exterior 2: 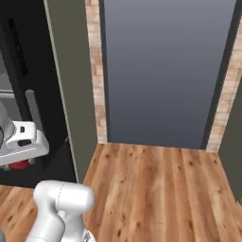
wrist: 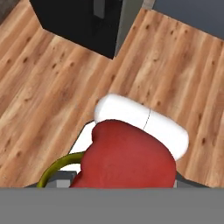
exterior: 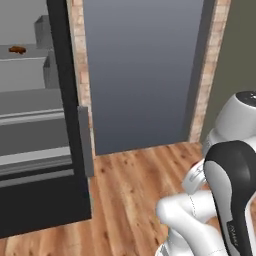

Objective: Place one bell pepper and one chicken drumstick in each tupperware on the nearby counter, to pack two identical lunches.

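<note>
We are seeing a bell pepper [wrist: 127, 157] sitting right against the hand camera, glossy red, with a curved green stem [wrist: 57, 168] poking out to its lower left. It is hanging over wooden floor [wrist: 52, 87], not over any surface. The jaws are clenched on the bell pepper as far as we can judge; the fingertips are showing on either side of the red body, and we are reading the grip from how the pepper is sitting up at the hand.

In the right base view we are seeing a bit of red under the white hand, the same pepper [exterior 2: 20, 164], at the left edge beside a dark cabinet front [exterior 2: 52, 118]. In the left base view a small red spot [exterior: 196, 164] is peeking out just beside the white wrist at the right.

One chicken drumstick [exterior: 17, 49], small and reddish-brown, is lying on a grey shelf [exterior: 25, 65] at the upper left, well apart from the arm. A dark door panel [exterior: 145, 75] framed by brick [exterior: 205, 90] is facing the base.
</note>
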